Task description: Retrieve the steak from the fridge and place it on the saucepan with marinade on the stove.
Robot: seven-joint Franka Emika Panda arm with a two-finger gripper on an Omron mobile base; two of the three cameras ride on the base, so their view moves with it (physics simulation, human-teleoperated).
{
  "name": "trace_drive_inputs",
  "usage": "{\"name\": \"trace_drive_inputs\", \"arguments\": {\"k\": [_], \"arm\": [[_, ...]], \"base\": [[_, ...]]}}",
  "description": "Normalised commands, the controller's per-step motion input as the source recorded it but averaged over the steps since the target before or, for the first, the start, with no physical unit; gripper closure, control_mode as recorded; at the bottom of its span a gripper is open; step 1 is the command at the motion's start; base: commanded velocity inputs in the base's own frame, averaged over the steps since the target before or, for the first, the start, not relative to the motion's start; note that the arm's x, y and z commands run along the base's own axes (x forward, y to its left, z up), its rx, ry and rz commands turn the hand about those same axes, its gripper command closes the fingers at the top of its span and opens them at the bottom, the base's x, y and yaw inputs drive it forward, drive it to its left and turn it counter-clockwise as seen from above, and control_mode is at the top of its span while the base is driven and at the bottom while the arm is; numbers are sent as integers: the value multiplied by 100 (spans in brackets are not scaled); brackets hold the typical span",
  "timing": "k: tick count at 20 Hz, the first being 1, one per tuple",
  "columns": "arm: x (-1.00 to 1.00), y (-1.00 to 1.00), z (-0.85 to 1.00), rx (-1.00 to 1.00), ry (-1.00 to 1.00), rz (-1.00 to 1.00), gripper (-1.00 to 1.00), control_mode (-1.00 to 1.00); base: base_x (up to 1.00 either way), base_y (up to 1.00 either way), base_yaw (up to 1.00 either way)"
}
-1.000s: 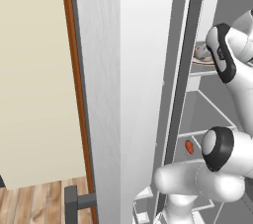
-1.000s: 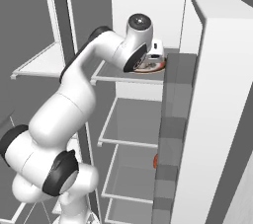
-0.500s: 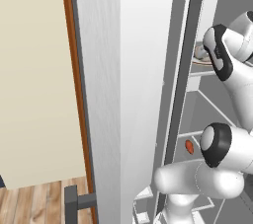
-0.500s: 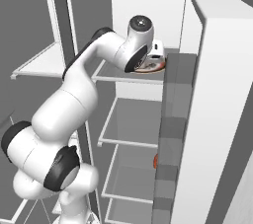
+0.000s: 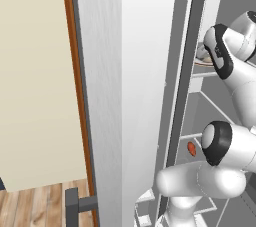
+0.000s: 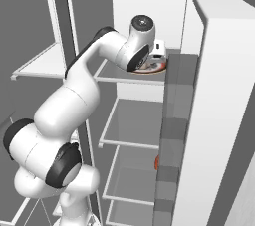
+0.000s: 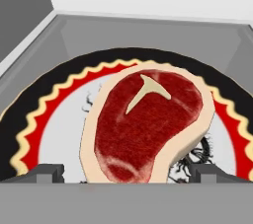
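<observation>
Fridge (image 6: 219, 95) shelf | steak (image 7: 148, 124) flat on patterned plate (image 7: 54, 114), reachable from above | gripper (image 7: 126, 173) spread wide, straddling it, ready to pinch.

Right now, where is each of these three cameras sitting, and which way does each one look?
Left base view: behind the arm's left, looking past the fridge door's edge; white arm at right.
Right base view: behind the arm's right, facing the shelves; arm reaching in.
Hand view: on the hand, looking down at the steak on its plate; gripper open.
Both base views share the fridge and arm.
</observation>
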Motion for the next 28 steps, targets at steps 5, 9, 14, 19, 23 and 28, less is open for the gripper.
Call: {"name": "trace_drive_inputs", "arguments": {"k": [5,9,14,19,23,28], "arm": [[6,0,0,0,0,0,-100,-100],[1,0,-2,0,0,0,-100,-100],[0,0,-5,0,0,0,-100,-100],[2,0,-6,0,0,0,-100,-100],[4,0,-3,0,0,0,-100,-100],[6,0,-1,0,0,0,-100,-100]], "base": [[0,0,0],[0,0,0],[0,0,0],[0,0,0],[0,0,0],[0,0,0]]}}
